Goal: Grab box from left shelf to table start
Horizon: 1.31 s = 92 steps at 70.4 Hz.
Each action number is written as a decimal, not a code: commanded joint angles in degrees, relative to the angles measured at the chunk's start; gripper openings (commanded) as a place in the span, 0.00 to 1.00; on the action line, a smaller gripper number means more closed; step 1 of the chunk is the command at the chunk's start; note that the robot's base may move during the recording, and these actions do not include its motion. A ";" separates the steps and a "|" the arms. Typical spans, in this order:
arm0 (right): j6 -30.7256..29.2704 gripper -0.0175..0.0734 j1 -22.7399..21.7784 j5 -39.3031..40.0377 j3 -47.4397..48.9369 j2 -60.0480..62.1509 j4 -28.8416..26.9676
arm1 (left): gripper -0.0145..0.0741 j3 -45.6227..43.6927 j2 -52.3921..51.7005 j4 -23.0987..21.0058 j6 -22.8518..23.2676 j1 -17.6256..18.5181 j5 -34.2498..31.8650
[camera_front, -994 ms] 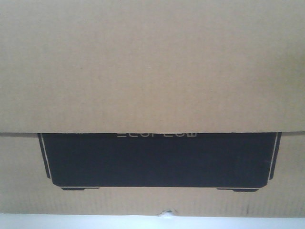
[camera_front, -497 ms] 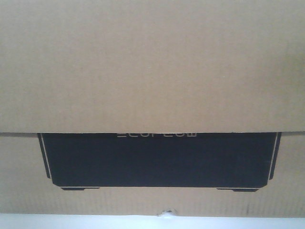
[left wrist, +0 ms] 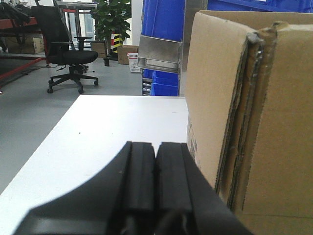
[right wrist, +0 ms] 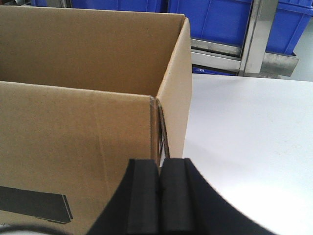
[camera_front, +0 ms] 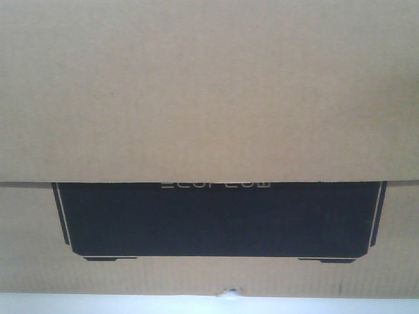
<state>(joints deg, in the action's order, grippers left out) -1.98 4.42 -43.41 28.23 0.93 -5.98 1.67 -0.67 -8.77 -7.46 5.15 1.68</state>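
The front-facing view matches the pictures from a second and half a second ago: nothing in it has shifted, and the large brown corrugated cardboard box (camera_front: 209, 91) fills the view, its overlapping lid edge running across above the wide black printed panel (camera_front: 219, 219) with pale lettering half hidden under that edge. A pale strip of the plain white table (camera_front: 209, 305) shows below the box's lower edge, so the box stands on the table. In the left wrist view the left gripper (left wrist: 155, 161) has its two black padded fingers (left wrist: 139, 166) pressed together with nothing between them, above the white tabletop (left wrist: 112, 132); the box's corner with its layered cardboard edges (left wrist: 244, 122) rises just to the right of the gripper, near but apart from it. Beyond the gripper, past the table's far edge, stand blue plastic bins (left wrist: 164, 19), a brushed steel shelf rail (left wrist: 159, 51) and a black office chair (left wrist: 66, 49). In the right wrist view the right gripper (right wrist: 159, 169) is likewise closed, pads together, right in front of the box's near corner (right wrist: 154, 105); whether it touches the cardboard cannot be told.
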 commanded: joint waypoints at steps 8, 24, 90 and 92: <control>-0.53 0.26 -0.12 10.57 -3.10 -0.02 2.14 | 0.05 -0.02 -0.70 0.06 -0.12 -0.13 -4.44; -0.02 0.26 -0.20 31.04 -19.21 -0.02 5.98 | 0.05 -0.02 -0.70 0.06 -0.12 -0.13 -4.44; 5.43 0.26 -5.24 40.39 -28.91 0.46 5.52 | 0.05 -0.02 -0.70 0.06 -0.12 -0.13 -4.44; 5.43 0.26 -5.24 40.39 -28.91 0.46 5.52 | 0.05 -0.02 -0.70 0.06 -0.12 -0.13 -4.44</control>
<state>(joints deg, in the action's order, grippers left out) 3.45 -0.41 -8.61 -1.61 0.93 -0.86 1.72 -0.67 -8.77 -7.46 5.15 1.68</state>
